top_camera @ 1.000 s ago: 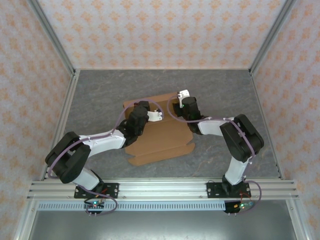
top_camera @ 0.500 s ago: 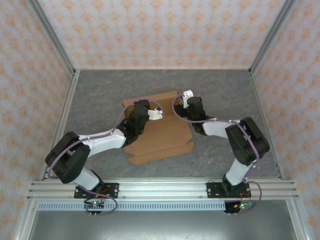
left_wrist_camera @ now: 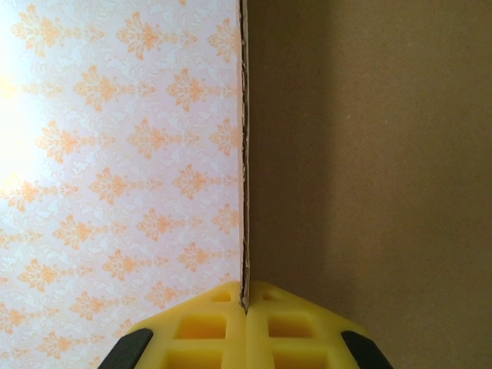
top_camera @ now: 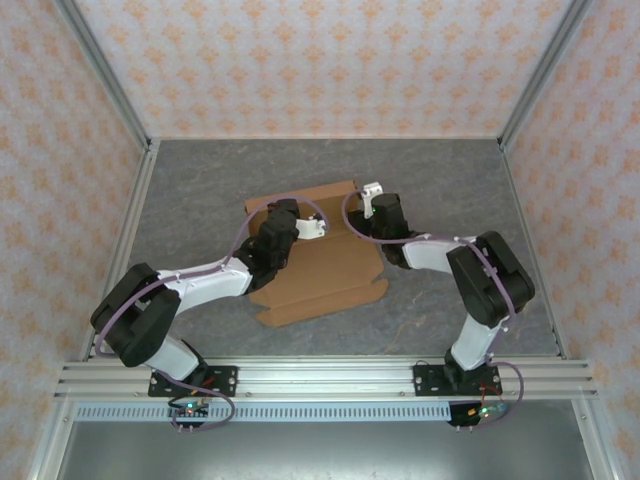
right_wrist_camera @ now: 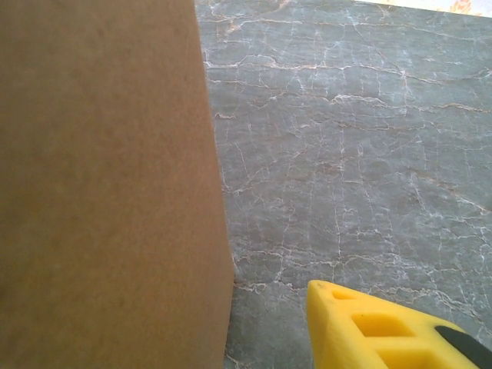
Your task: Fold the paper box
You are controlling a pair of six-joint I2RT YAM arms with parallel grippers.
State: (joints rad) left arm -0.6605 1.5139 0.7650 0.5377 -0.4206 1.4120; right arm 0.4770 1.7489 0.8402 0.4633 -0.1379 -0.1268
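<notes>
The paper box (top_camera: 322,272) is a flat brown cardboard sheet lying mid-table, its far flaps raised. My left gripper (top_camera: 306,228) is at the sheet's far left part. In the left wrist view its yellow fingertips (left_wrist_camera: 265,304) are shut on the thin edge of an upright cardboard panel (left_wrist_camera: 369,154). My right gripper (top_camera: 371,194) is at the far right corner of the sheet. In the right wrist view one yellow finger (right_wrist_camera: 361,327) stands apart from a cardboard flap (right_wrist_camera: 108,184), with bare table between them. The other finger is hidden behind the flap.
The table is grey marbled stone (top_camera: 200,190), walled by orange-patterned panels (top_camera: 320,60) with aluminium posts at the corners. A metal rail (top_camera: 320,375) carrying both arm bases runs along the near edge. Open tabletop lies all round the sheet.
The right wrist shifted a little to the right beside the far right flap, then eased slightly back. The left gripper kept its hold and place.
</notes>
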